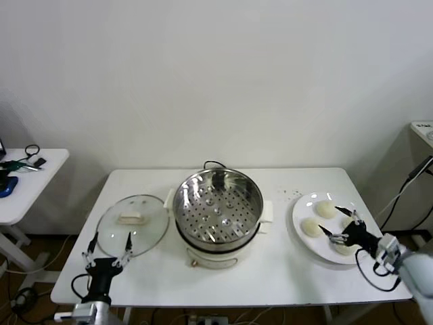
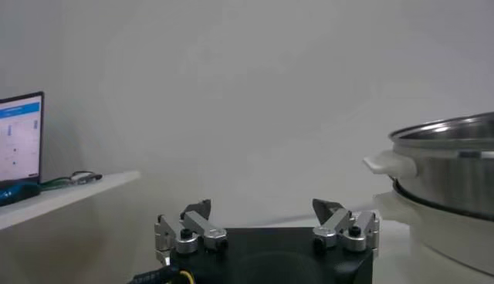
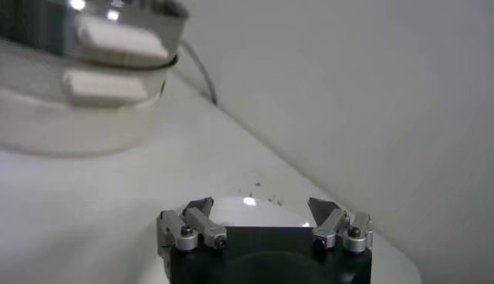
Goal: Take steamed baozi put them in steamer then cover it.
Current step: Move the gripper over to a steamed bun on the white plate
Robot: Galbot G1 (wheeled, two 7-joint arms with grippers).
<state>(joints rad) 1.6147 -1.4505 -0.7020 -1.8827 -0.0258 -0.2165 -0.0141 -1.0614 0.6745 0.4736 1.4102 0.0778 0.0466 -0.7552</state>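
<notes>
The steamer stands uncovered at the table's middle, its perforated tray bare; it also shows in the left wrist view and right wrist view. The cover, a glass lid with a cream handle, lies flat to its left. Steamed baozi rest on a white plate at the right, and another is partly hidden behind the arm. My right gripper hangs open just above the plate, holding nothing. My left gripper is open and raised well above the table.
A white table carries everything, with its front edge close to both arms. To the far left stands a side table with cables and a lit screen. A black cord runs behind the steamer.
</notes>
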